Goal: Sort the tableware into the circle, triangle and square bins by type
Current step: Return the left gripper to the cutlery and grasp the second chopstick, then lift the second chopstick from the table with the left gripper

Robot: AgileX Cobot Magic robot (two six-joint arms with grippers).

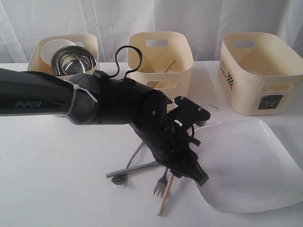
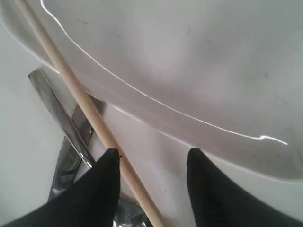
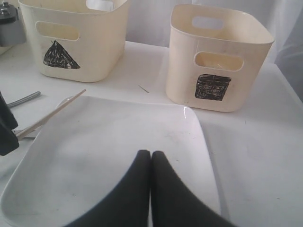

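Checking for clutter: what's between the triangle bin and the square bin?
Right wrist view: mostly bare table, just one tiny thin sliver lying between the triangle bin and square bin.

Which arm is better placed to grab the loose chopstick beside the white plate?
Left. The left gripper is open and low at the chopstick, which runs between its jaws beside the plate rim. The right gripper is shut and hangs back from the plate, away from the chopstick.
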